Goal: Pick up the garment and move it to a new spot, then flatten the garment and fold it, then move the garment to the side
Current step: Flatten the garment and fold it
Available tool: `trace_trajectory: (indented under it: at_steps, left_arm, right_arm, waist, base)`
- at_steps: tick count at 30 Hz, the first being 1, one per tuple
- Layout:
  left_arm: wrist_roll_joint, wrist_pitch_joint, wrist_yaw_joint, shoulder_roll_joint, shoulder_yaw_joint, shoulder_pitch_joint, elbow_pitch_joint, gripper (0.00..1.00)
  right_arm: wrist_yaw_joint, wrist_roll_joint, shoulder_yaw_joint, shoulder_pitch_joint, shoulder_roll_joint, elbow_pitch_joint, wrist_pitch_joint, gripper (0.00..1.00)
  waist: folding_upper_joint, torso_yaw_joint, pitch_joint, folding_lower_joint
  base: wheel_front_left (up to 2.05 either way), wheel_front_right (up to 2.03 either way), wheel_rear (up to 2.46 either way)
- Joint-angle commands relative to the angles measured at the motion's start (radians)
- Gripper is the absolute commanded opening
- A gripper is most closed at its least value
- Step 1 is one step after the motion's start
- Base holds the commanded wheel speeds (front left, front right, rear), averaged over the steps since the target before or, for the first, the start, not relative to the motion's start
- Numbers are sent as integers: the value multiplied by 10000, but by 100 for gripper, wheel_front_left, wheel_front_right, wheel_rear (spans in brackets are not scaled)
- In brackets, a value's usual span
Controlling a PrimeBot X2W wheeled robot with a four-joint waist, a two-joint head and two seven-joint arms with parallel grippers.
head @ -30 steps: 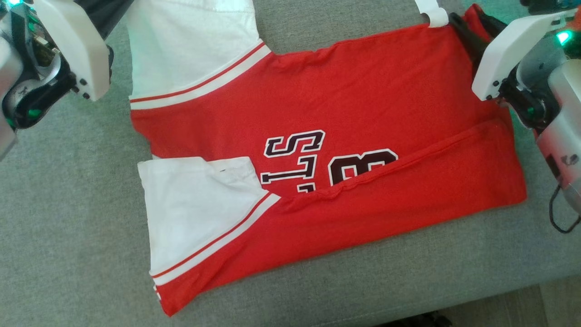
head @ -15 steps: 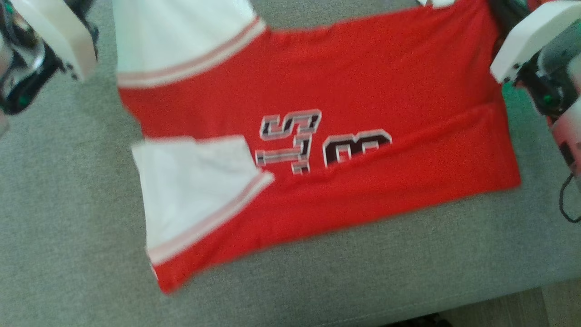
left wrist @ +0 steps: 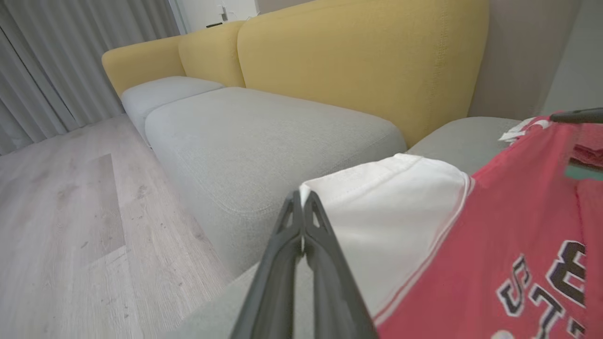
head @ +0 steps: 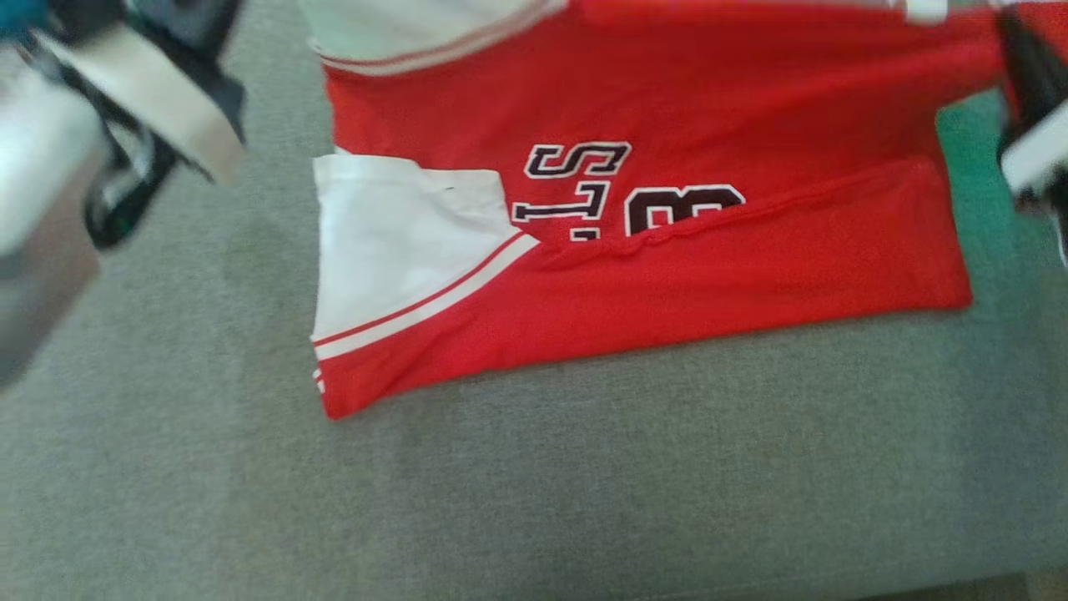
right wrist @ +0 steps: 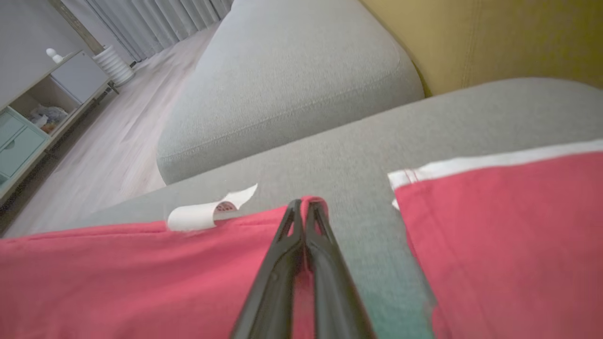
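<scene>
The garment (head: 667,275) is a red jersey with white sleeves and dark lettering, lying partly folded on a grey sofa cushion (head: 584,484); its near long edge is turned over the print. In the left wrist view my left gripper (left wrist: 301,207) is shut on the edge of the far white sleeve (left wrist: 391,207). In the right wrist view my right gripper (right wrist: 304,212) is shut on a corner of the red hem (right wrist: 141,273). A white label (right wrist: 207,212) curls up beside it. Both arms are blurred at the head view's upper corners.
A yellow backrest (left wrist: 353,56) rises behind the seat, with another grey cushion (left wrist: 264,132) beside it. Wooden floor (left wrist: 70,212), curtains and a low cabinet (right wrist: 37,117) lie beyond. More red cloth with a white edge (right wrist: 509,226) lies right of my right gripper.
My right gripper has closed on the red hem corner. The jersey has been pulled away from the sofa's front edge, so it sits higher in that view. The left gripper stays shut on the sleeve.
</scene>
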Motion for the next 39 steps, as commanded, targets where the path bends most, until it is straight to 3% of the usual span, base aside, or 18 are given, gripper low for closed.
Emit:
trace_trajectory:
  at_steps: [1,5,17,24,29,30,31,32,33,35,39]
  left_arm:
    - [-19,-142,50,418,485,-65,-279,0]
    - [71,-230,249,703,439,826,-1050,0]
    - [1425,-293,1495,1429,386,3418,-3491,0]
    - [1668,-295,1871,1656,645,4322,-4156,0]
    - [1786,-295,1998,1472,593,4757,-4163,3]
    - [1827,-295,2067,1359,627,4786,-4083,15]
    - [1857,-295,2127,1220,683,4821,-4000,36]
    - [1897,-296,2201,1069,769,4868,-3918,80]
    - [1935,-296,2327,902,911,4938,-3838,100]
    - [2013,-296,2476,729,1090,5027,-3784,100]
    - [2719,-296,3675,121,1756,5611,-3468,100]
  right_arm:
    - [65,150,-48,389,-450,-363,-112,0]
    - [65,439,-125,1119,-865,-836,-317,0]
    - [65,958,-378,3570,-2098,-2473,-941,0]
    - [65,894,-632,4570,-2285,-3055,-1184,0]
    - [65,670,-782,4864,-2084,-3123,-1110,0]
    - [65,665,-841,4883,-2012,-3111,-1093,13]
    - [65,599,-919,4887,-1960,-3049,-1132,96]
    - [65,512,-1030,4882,-1895,-2929,-1221,100]
    - [65,436,-1148,4885,-1803,-2812,-1330,100]
    - [65,394,-1260,4921,-1704,-2712,-1450,100]
    - [65,-81,-1749,5417,-1365,-2352,-2112,100]
  waist:
    - [0,210,-208,1]
    - [0,454,-432,1]
    - [0,1028,-673,1]
    - [0,1090,-684,1]
    - [0,1065,-529,1]
    - [0,1061,-499,1]
    - [0,1054,-474,1]
    - [0,1044,-465,1]
    - [0,1037,-473,1]
    - [0,1035,-497,1]
    - [0,1082,-754,1]
  base:
    - [0,0,0]
    - [0,0,0]
    - [0,0,0]
    - [0,0,0]
    - [0,0,0]
    - [0,0,0]
    - [0,0,0]
    - [0,0,0]
    - [0,0,0]
    - [0,0,0]
    - [0,0,0]
